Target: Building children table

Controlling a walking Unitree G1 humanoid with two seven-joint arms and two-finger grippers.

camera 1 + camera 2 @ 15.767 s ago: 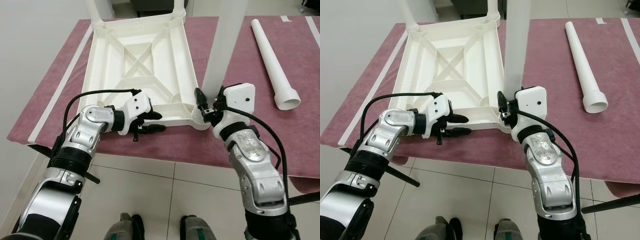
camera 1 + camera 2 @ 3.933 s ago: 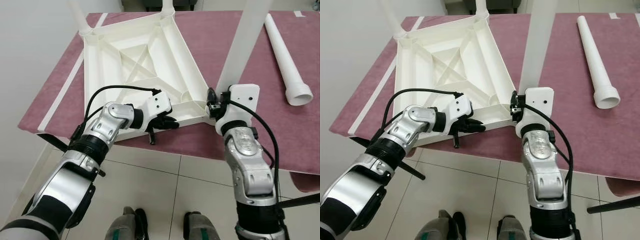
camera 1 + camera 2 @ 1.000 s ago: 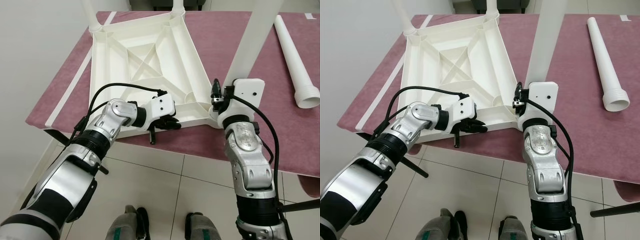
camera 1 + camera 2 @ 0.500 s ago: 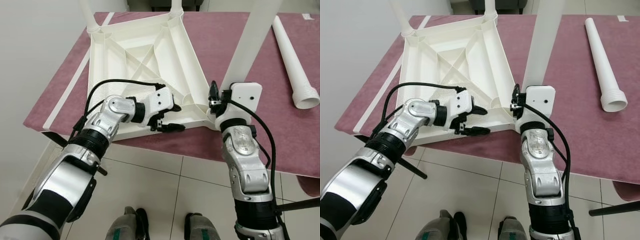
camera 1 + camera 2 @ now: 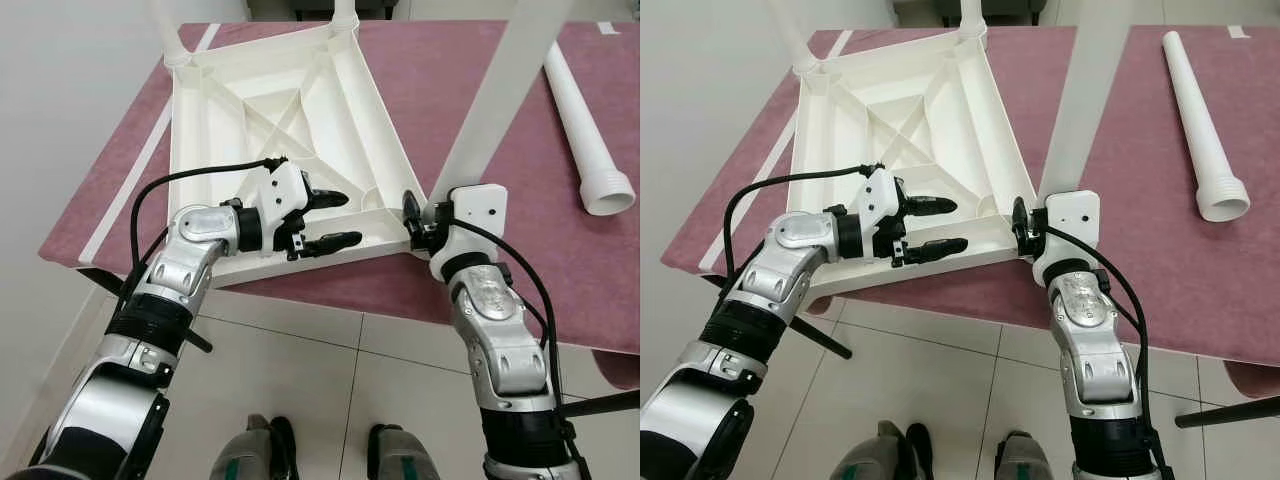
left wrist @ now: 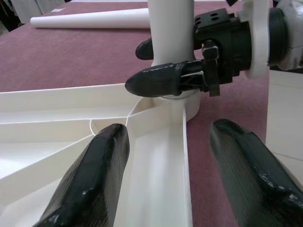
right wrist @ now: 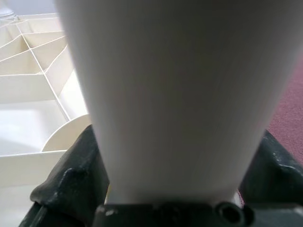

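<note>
The left gripper [image 5: 327, 218] has let go of the tabletop's [image 5: 262, 120] near rim and spread wide — one finger now over the inside, one outside the edge. The tabletop lies upside down on the maroon mat [image 5: 420, 90], a loose leg [image 5: 585, 120] well apart. The right gripper [image 6: 163, 66] clamps the corner leg [image 5: 495, 105] — its wrist view shows black fingers [image 7: 64, 182] flanking the white tube.

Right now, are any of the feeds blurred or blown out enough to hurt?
Left and right eye views: sharp, evenly lit, soft shadows. Left wrist view: near fingers soft, right gripper crisp. Right wrist view: table leg so close it is blurred and featureless.
</note>
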